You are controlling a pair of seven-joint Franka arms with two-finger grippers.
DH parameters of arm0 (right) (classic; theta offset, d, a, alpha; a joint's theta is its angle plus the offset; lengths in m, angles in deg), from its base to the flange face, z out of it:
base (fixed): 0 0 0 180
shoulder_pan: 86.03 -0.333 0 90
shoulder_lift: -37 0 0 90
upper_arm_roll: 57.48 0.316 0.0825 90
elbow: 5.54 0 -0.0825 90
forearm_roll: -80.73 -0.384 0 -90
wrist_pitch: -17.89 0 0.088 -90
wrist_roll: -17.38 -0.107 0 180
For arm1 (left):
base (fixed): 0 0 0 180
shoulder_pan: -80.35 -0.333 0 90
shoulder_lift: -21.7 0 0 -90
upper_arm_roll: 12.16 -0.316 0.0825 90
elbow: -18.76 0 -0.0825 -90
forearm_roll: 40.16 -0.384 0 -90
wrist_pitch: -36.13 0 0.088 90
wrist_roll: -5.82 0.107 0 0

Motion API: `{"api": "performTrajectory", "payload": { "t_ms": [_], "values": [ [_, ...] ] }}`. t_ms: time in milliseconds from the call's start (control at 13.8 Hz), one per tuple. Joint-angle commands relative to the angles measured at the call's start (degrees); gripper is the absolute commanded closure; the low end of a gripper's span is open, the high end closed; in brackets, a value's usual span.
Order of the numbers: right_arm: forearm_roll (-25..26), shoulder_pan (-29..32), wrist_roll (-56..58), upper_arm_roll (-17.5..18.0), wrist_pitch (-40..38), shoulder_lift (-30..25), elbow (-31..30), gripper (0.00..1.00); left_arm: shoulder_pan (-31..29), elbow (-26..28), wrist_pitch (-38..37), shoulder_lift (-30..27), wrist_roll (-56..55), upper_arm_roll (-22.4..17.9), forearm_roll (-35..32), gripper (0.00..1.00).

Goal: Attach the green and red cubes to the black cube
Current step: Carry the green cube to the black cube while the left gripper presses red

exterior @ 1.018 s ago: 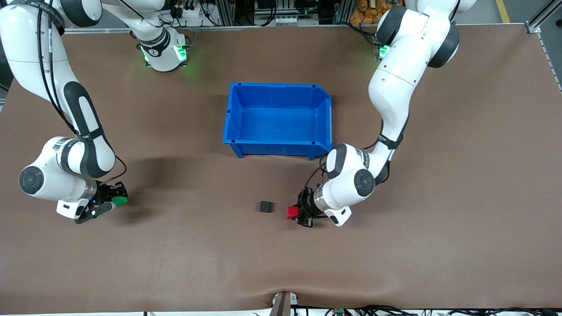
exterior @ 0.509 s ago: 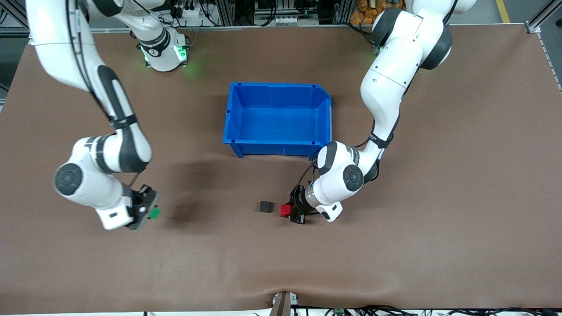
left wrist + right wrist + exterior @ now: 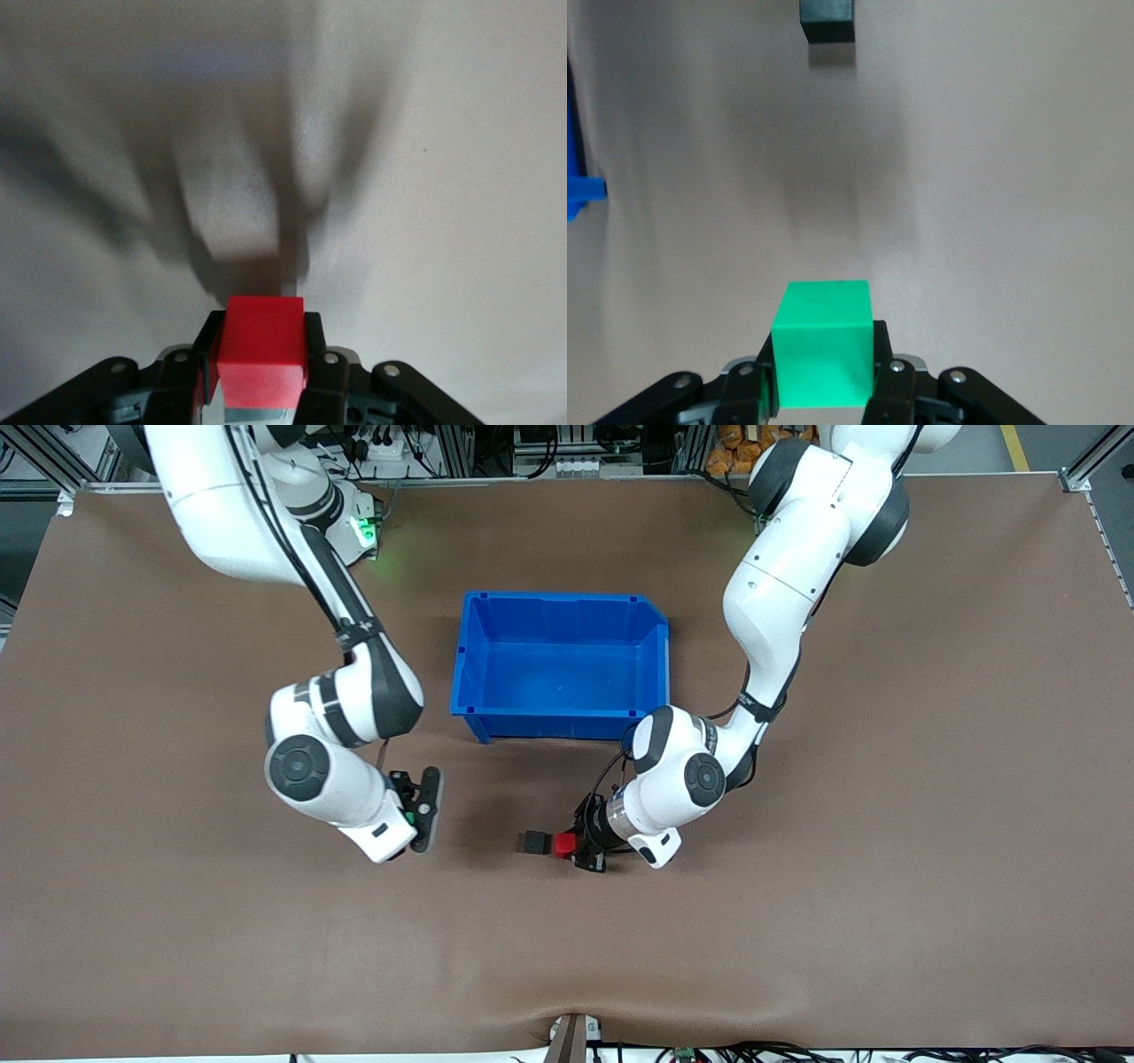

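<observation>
Red cube [image 3: 563,843] clamped in left claw [image 3: 574,845], green cube [image 3: 823,342] in right claw [image 3: 823,372].

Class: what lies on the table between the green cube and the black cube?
Nothing. The right wrist view shows only bare brown table between the held green cube and the black cube.

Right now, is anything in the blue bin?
No. The front view shows the bin with a bare blue floor; no cube lies in it.
</observation>
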Motion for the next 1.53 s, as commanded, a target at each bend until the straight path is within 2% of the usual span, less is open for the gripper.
{"api": "performTrajectory", "payload": {
  "t_ms": [0, 291, 582, 800, 873, 945, 1091, 1164, 1382, 1455],
  "values": [
    [0.44, -1.21, -3.32, -0.66, -0.66, 3.89, 4.68, 1.00, 0.42, -2.28, 1.71, 1.80, -1.12, 0.56, 1.19, 1.00],
    [0.36, -4.37, -12.19, -0.66, -0.84, 6.26, 5.56, 1.00, 0.59, -2.28, 2.95, 2.68, -1.12, 0.83, 1.19, 1.00],
    [0.18, -6.13, -12.91, -0.58, -0.92, 11.09, 12.22, 1.00, 0.68, -2.28, 4.53, 3.12, -1.38, 2.06, 1.19, 1.00],
    [0.00, -7.53, -18.16, -0.49, -0.84, 13.56, 14.60, 1.00, 0.77, -2.19, 4.53, 3.12, -1.73, 1.89, 1.19, 1.00],
    [0.09, -7.98, -19.05, -0.49, -0.92, 14.87, 16.53, 1.00, 0.77, -2.10, 4.53, 3.12, -1.47, 1.80, 1.19, 0.79],
    [0.09, -8.16, -19.15, -0.58, -0.92, 15.93, 18.03, 1.00, 0.68, -2.10, 4.53, 2.95, -1.21, 1.80, 1.19, 0.40],
    [0.09, -8.16, -19.15, -0.58, -0.66, 17.08, 19.18, 1.00, 0.68, -1.93, 4.35, 2.68, -1.12, 1.71, 1.11, 0.04],
    [0.09, -8.16, -19.15, -0.58, 0.12, 17.87, 19.88, 1.00, 0.68, -1.84, 4.27, 2.51, -0.86, 1.62, 1.11, 0.00],
    [0.18, -8.69, -19.15, -0.66, 3.98, 19.45, 20.33, 1.00, -0.02, -1.67, 3.31, 2.07, 0.82, 1.62, 0.93, 0.00],
    [0.18, -8.69, -19.15, -0.66, 5.22, 19.72, 20.33, 1.00, -0.28, -1.75, 0.78, 1.37, 1.08, 1.19, 0.76, 0.00]
  ]
}}
